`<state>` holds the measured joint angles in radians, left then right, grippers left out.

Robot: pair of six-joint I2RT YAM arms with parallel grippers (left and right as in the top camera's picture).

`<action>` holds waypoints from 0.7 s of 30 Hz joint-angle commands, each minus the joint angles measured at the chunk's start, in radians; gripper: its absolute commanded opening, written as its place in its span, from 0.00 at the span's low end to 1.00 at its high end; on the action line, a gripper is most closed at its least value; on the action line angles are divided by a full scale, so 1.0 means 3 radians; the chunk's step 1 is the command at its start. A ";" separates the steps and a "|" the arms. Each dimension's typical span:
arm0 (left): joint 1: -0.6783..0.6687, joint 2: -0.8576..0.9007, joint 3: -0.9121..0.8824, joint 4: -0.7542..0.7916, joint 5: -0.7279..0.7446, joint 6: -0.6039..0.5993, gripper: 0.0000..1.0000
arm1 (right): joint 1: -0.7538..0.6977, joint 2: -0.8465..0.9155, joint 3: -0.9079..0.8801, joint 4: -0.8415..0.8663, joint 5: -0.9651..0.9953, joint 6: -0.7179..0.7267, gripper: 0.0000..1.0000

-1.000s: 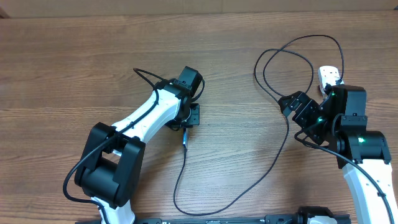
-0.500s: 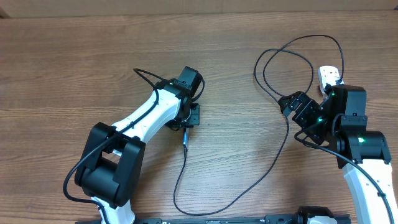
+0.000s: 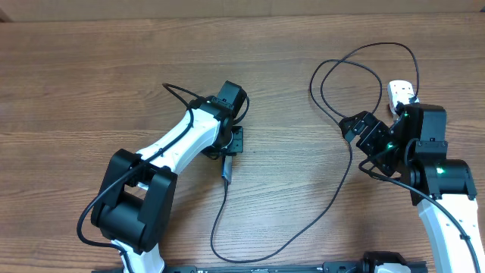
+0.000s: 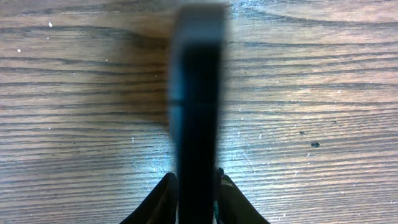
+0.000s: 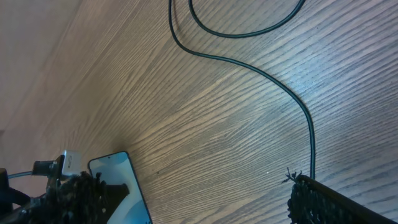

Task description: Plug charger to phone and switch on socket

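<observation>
My left gripper [image 3: 230, 153] points down at the table left of centre. It is shut on the phone, with the charger cable plugged into its end. In the left wrist view the phone shows as a blurred black bar [image 4: 196, 106] between the fingers [image 4: 163, 199]. The thin black cable [image 3: 303, 227] curves along the front, then climbs to loops by the right arm. My right gripper [image 5: 199, 208] is open, to the right of the blue-screened phone [image 5: 121, 177]. The white socket [image 3: 400, 92] pokes out behind the right arm.
The charger cable [image 5: 273, 87] crosses the wood just ahead of my right gripper and ends near its right finger [image 5: 329, 202]. A small white block [image 5: 72, 162] lies beside the phone's top corner. Bare wooden table [image 3: 91, 76] lies to the far left.
The phone under my left gripper has turned a little and now shows wider from overhead. Neither arm has shifted.
</observation>
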<state>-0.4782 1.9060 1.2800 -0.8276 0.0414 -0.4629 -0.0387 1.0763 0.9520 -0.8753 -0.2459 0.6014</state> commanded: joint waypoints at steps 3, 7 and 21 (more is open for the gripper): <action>-0.0022 0.0024 0.0057 -0.0011 0.0023 0.0048 0.23 | -0.0006 -0.0031 0.0066 0.0006 0.0045 -0.0038 1.00; -0.0022 0.0024 0.0057 -0.0011 0.0023 0.0048 0.24 | -0.0006 -0.0031 0.0066 0.0006 0.0045 -0.0038 1.00; -0.0023 0.0024 0.0057 -0.0018 0.0024 0.0048 0.29 | -0.0006 -0.0031 0.0066 0.0008 0.0045 -0.0038 1.00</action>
<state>-0.4782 1.9060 1.2800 -0.8307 0.0414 -0.4629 -0.0387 1.0763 0.9520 -0.8753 -0.2462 0.6010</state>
